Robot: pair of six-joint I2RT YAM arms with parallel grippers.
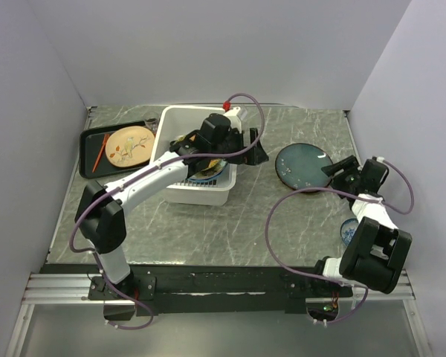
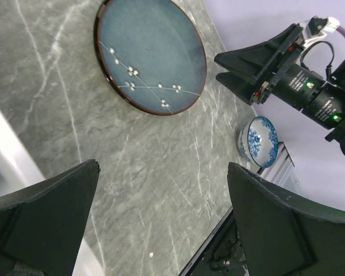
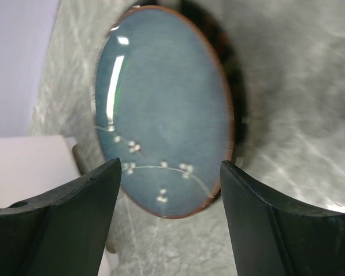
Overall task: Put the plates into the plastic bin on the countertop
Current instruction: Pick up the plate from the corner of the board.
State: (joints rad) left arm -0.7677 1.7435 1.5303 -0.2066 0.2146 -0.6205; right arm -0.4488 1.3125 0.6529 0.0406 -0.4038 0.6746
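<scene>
The white plastic bin (image 1: pixel 171 126) stands at the back centre of the countertop (image 1: pixel 230 230), with a few plates (image 1: pixel 210 172) stacked inside; most of the stack is hidden by my left arm. My left gripper (image 1: pixel 256 153) is open and empty, just past the bin's right rim, with marbled stone between its fingertips (image 2: pixel 164 184). A large dark teal plate (image 1: pixel 303 166) lies flat to the right of the bin, and it also shows in the left wrist view (image 2: pixel 152 54). My right gripper (image 1: pixel 340 173) is open at the plate's right edge, and the plate (image 3: pixel 164 103) fills the view ahead of its fingertips (image 3: pixel 169 178).
A black tray (image 1: pixel 89 141) at the back left holds a tan plate (image 1: pixel 130 146) and an orange utensil (image 1: pixel 99 153). A blue-and-white bowl (image 1: pixel 348 231) sits near the right edge, close to my right arm. White walls close off three sides.
</scene>
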